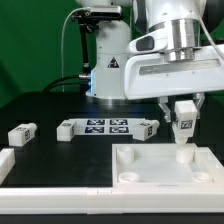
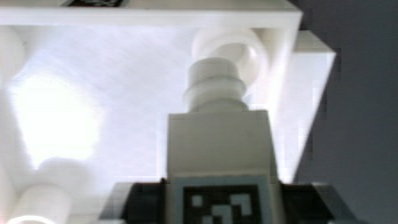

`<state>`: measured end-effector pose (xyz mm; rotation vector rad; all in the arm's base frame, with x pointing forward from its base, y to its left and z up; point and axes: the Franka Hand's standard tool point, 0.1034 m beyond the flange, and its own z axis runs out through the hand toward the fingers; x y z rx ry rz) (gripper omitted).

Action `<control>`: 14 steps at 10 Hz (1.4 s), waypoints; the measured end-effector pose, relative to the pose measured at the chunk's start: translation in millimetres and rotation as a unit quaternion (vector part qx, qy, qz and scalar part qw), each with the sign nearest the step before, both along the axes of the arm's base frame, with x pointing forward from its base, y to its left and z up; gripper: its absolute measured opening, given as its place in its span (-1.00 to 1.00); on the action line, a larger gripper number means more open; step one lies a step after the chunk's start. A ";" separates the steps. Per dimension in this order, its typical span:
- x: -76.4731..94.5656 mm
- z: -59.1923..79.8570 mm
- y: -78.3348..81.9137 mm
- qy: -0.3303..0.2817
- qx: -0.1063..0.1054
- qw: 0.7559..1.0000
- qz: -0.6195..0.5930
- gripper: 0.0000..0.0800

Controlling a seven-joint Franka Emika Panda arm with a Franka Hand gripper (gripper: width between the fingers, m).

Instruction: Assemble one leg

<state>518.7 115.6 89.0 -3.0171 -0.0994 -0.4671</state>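
Note:
My gripper (image 1: 185,113) is shut on a white leg (image 1: 184,127) with a black-and-white tag on its face. It holds the leg upright above the far right corner of the large white square board (image 1: 150,172). The leg's lower tip is at or just over a round corner socket (image 1: 183,153). In the wrist view the leg (image 2: 217,140) runs from between the dark fingers (image 2: 146,200) toward the socket (image 2: 235,48) in the board (image 2: 107,100). I cannot tell whether the tip touches the socket.
The marker board (image 1: 105,125) lies behind the square board. Three more white legs lie nearby: one at the exterior view's left (image 1: 21,132), one beside the marker board (image 1: 66,129), one at its right end (image 1: 147,128). A white border strip (image 1: 4,163) lies at the left edge.

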 end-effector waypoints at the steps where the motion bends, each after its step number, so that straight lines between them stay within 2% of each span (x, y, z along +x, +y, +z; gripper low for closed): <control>1: 0.9 -0.9 -1.5 -0.013 0.000 1.000 -0.001 -0.27; 2: 1.8 -0.5 -1.5 -0.018 0.000 1.000 -0.002 -0.27; 3: 6.5 3.6 -3.4 -0.076 0.001 0.997 -0.005 -0.27; 4: 6.1 -0.6 -4.4 -0.105 -0.005 0.994 0.010 -0.27; 5: 11.4 -3.6 -3.6 -0.089 -0.012 0.996 0.027 -0.27; 7: 50.5 11.3 2.4 -0.116 -0.016 0.992 0.045 -0.27; 9: 82.0 8.0 -1.4 -0.133 -0.024 0.989 0.059 -0.27; 10: 89.3 6.2 -6.6 -0.136 -0.027 0.988 0.060 -0.27; 14: 92.4 -1.0 -7.1 -0.133 -0.029 0.989 0.063 -0.27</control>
